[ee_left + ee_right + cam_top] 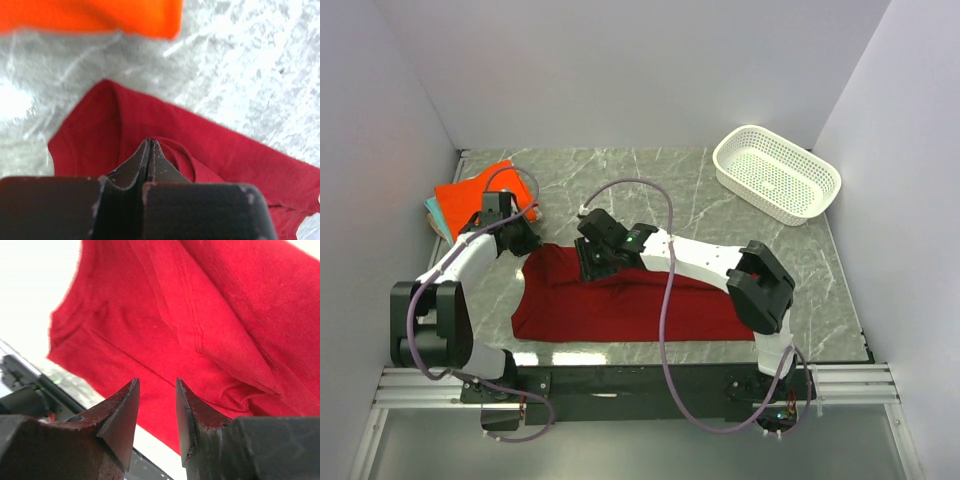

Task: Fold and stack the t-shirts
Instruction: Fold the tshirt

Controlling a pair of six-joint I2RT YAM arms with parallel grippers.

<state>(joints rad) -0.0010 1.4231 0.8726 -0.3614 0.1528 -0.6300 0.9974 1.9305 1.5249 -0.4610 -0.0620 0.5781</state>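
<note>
A dark crimson t-shirt [620, 305] lies spread across the near middle of the table, partly folded lengthwise. My left gripper [523, 240] is at its far left corner. In the left wrist view its jaws [149, 142] are pressed together, with a puckered ridge of crimson cloth [200, 150] running from the tips. My right gripper [592, 262] hovers over the shirt's far edge. Its jaws [157, 385] stand apart with nothing between them, and the crimson cloth [165, 315] lies beyond. A folded orange t-shirt [470, 195] [100, 15] lies at the far left on a teal one [432, 212].
A white perforated basket [775, 172] stands at the far right, tilted toward the right wall. White walls close in the marbled table [650, 185] on three sides. The arm bases and a metal rail [640, 385] run along the near edge.
</note>
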